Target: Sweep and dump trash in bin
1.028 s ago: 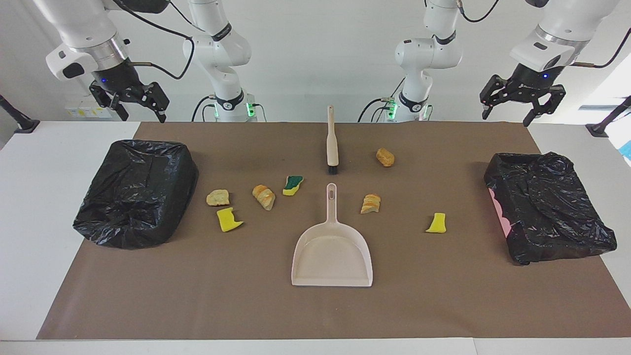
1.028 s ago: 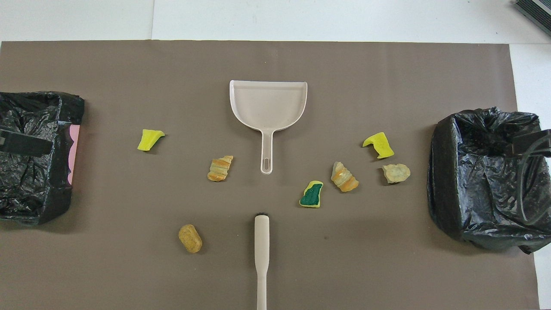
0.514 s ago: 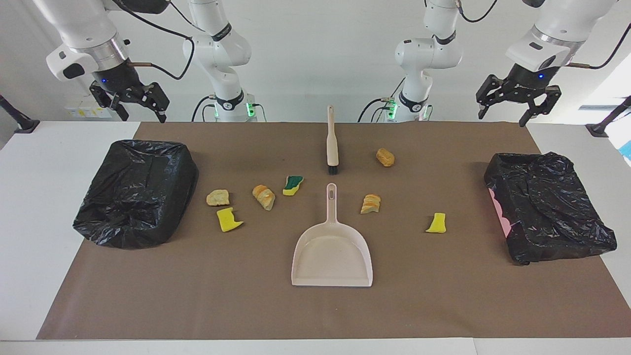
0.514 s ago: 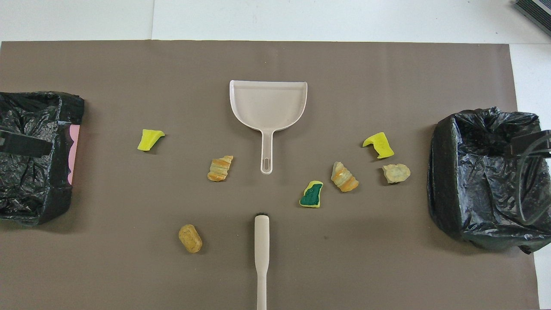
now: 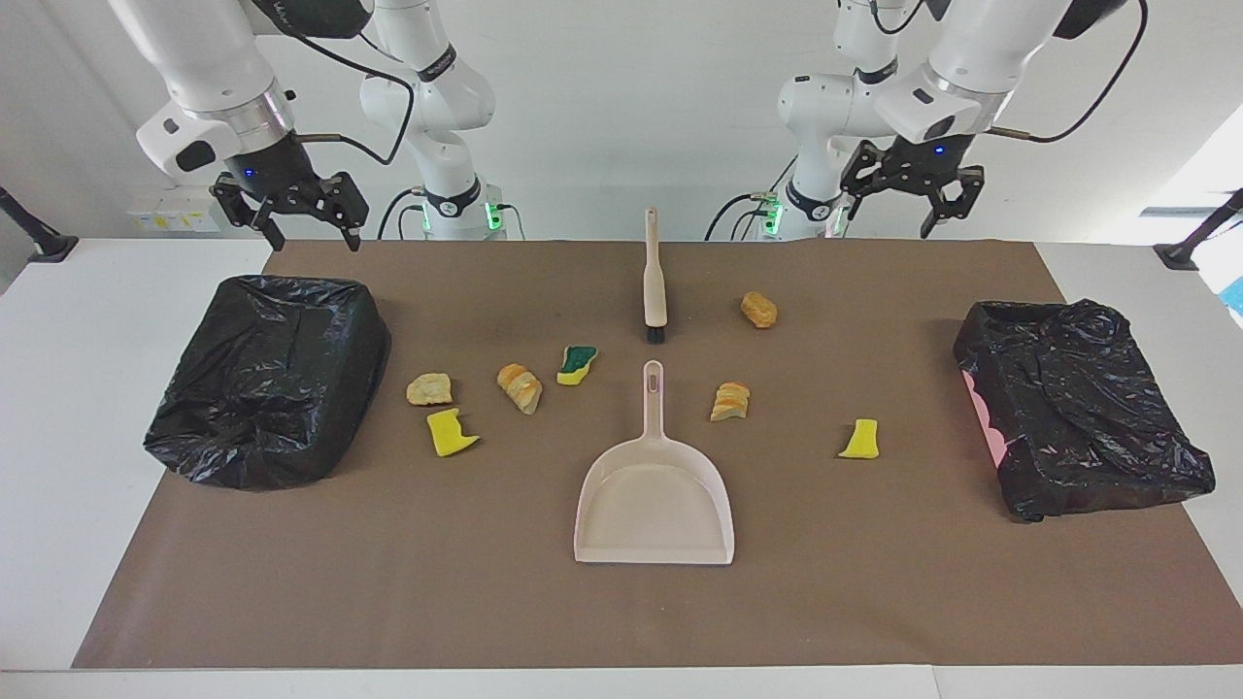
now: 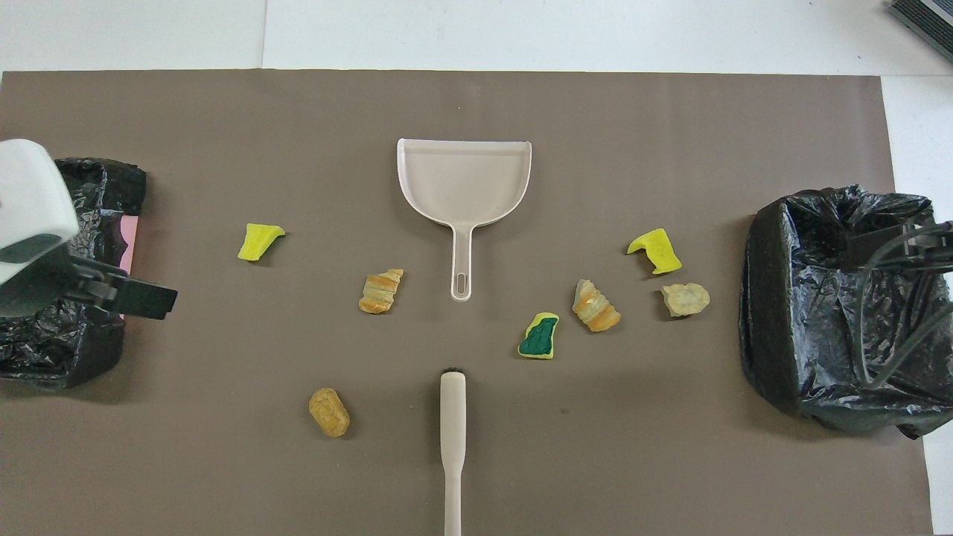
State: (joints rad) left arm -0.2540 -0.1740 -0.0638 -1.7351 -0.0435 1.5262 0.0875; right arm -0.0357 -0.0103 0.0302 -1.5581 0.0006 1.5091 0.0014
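Note:
Several trash scraps lie on the brown mat: tan bread-like chunks [image 5: 758,310] [image 5: 730,401] [image 5: 520,387] [image 5: 429,389], yellow sponge bits [image 5: 860,439] [image 5: 450,432] and a green-and-yellow sponge bit [image 5: 577,365]. The beige dustpan [image 5: 653,500] lies mid-mat with its handle toward the robots. The beige brush [image 5: 655,282] lies in line with it, bristles toward the handle. My left gripper [image 5: 908,206] is open and empty, high in the air. My right gripper [image 5: 306,231] is open and empty, high over the bin at its end.
Two bins lined with black bags stand on the mat, one at the right arm's end [image 5: 267,379] and one at the left arm's end [image 5: 1078,408]. The mat [image 6: 223,476] lies on a white table.
Both grippers have swung inward toward the table's middle, the left one farther. The left hand now shows over its bin's edge in the overhead view. The scraps, dustpan and brush have not moved.

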